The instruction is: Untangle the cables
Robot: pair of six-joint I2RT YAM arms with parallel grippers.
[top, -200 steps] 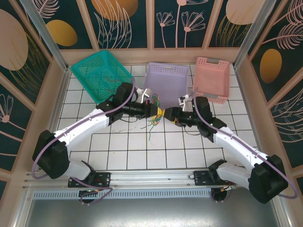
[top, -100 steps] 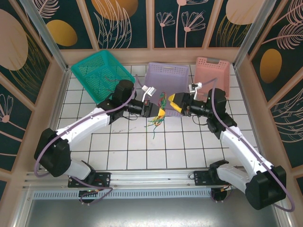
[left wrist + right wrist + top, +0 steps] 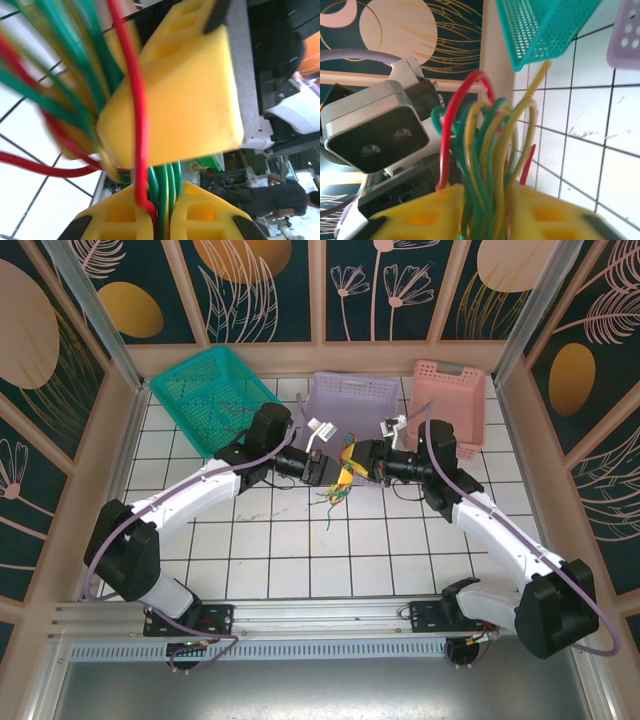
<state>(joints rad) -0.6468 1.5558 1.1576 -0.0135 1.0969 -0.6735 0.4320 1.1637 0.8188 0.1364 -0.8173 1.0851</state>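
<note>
A bundle of thin red, green and yellow cables [image 3: 336, 488] hangs above the tiles in front of the purple basket, loose ends trailing down. My left gripper [image 3: 334, 473] is shut on it; green and red strands [image 3: 167, 182] run between its yellow fingers [image 3: 120, 220]. My right gripper [image 3: 353, 462] meets it from the right, also shut on the bundle. In the right wrist view, looped cables [image 3: 485, 145] rise from the gap between its fingers [image 3: 545, 215]. The two grippers are nearly touching; the right one's yellow finger [image 3: 185, 85] looms large in the left wrist view.
Three baskets line the back of the table: teal [image 3: 178, 388] with a few thin wires inside, purple [image 3: 350, 405], and pink [image 3: 450, 400]. The left wrist camera housing [image 3: 375, 127] sits close beside the cables. White tiles [image 3: 330, 550] stretch toward the near edge.
My right gripper moved left to the left gripper and closed on the bundle; half a second ago it stood open and apart. The left gripper kept its hold, barely moving.
</note>
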